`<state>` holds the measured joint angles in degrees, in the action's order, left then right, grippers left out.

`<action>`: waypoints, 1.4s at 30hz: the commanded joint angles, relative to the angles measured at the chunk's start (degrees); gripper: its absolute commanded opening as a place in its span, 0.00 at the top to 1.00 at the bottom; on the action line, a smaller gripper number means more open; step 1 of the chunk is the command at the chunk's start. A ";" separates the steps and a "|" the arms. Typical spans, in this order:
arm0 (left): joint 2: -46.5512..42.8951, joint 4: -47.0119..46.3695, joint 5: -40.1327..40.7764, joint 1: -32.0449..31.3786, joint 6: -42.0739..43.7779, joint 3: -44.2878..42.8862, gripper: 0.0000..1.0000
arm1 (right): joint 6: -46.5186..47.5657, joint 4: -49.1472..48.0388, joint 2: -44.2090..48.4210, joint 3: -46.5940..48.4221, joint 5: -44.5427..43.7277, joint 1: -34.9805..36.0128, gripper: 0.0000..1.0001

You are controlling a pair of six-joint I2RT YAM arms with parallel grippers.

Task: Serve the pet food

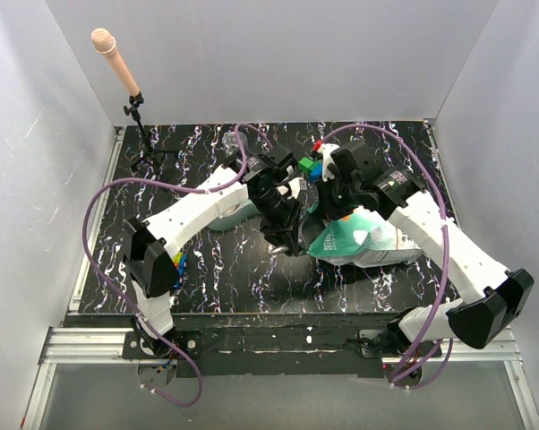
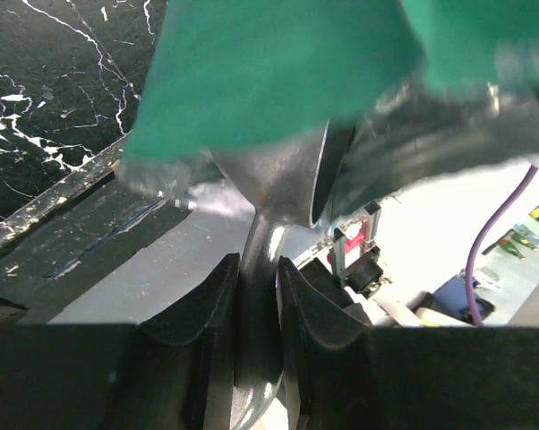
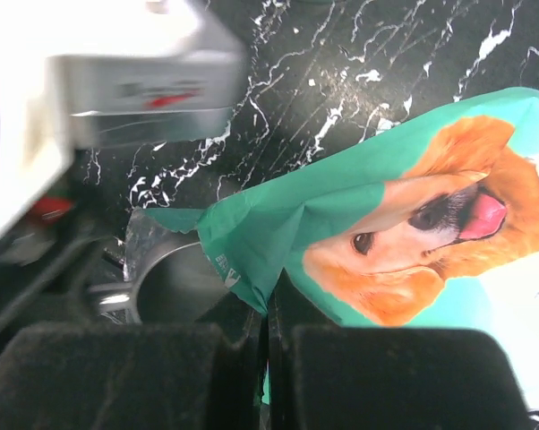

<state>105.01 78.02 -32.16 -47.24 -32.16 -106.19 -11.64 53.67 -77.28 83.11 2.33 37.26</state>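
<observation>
- The left gripper is closed narrow on the thin handle of the metal scoop, and the scoop's bowl is at the mouth of the bag. The handle looks smooth and rounded. If the bowl meets resistance inside the bag, I think the handle can turn or slide between the pads, and the load would tip out.
- The right gripper is closed completely on a fold of the bag's edge, just beside the printed dog. It pinches only thin film. If the scoop pushes or drags hard on the bag, the film can slip free and the mouth can fall shut over the scoop.
- The bag is held up at a tilt by the right gripper. If the mouth drops lower, food can run out onto the surface.
- In the top view both wrists are very near each other, with some coloured blocks just behind them. A wide pull-out may knock one wrist against the other, or against the blocks.
- The pet food shows in no view. I judge that it is inside the bag, hidden behind the teal film. The part of the scoop's bowl that shows looks like bare metal, and I can make out no pellets there, so the scooping is probably not yet done.
- Such food should be dry and loose, so it pours easily and rolls far when spilled. The scoop needs to come out level and slowly.
</observation>
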 commanded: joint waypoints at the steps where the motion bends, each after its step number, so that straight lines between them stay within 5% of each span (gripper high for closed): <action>1: 3.00 4.59 -3.53 1.01 -2.99 0.72 1.00 | 1.70 -11.67 3.19 4.16 0.24 2.30 0.99; 11: -0.70 -6.63 -11.24 2.86 -9.31 14.26 1.00 | 6.98 -12.35 5.29 1.53 -4.97 5.19 0.99; 22: 27.96 -19.21 -9.16 0.75 -16.88 -2.96 1.00 | 2.41 -22.64 10.04 -4.97 4.45 6.95 0.99; 27: 17.19 -42.35 -10.01 1.01 -16.70 8.15 1.00 | -0.48 -22.02 14.07 -8.92 4.53 3.10 0.99; 28: 13.68 -51.56 -12.46 1.45 -18.71 13.07 1.00 | -1.19 -22.55 15.21 -10.06 4.88 1.87 0.99; 29: 5.55 -73.40 -14.92 2.93 -25.43 24.69 1.00 | -3.02 -22.12 17.66 -11.73 6.53 -2.23 0.99; 30: 3.47 -77.45 -14.69 3.29 -25.41 25.76 1.00 | -3.39 -21.77 18.38 -12.27 6.55 -3.14 0.99; 42: -0.06 -79.95 -21.71 3.39 -19.70 30.77 1.00 | -4.54 -18.17 21.99 -13.94 3.83 -10.79 0.99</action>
<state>110.87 6.72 -53.89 -44.99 -54.00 -77.45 -15.14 42.94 -59.61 67.24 1.10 28.21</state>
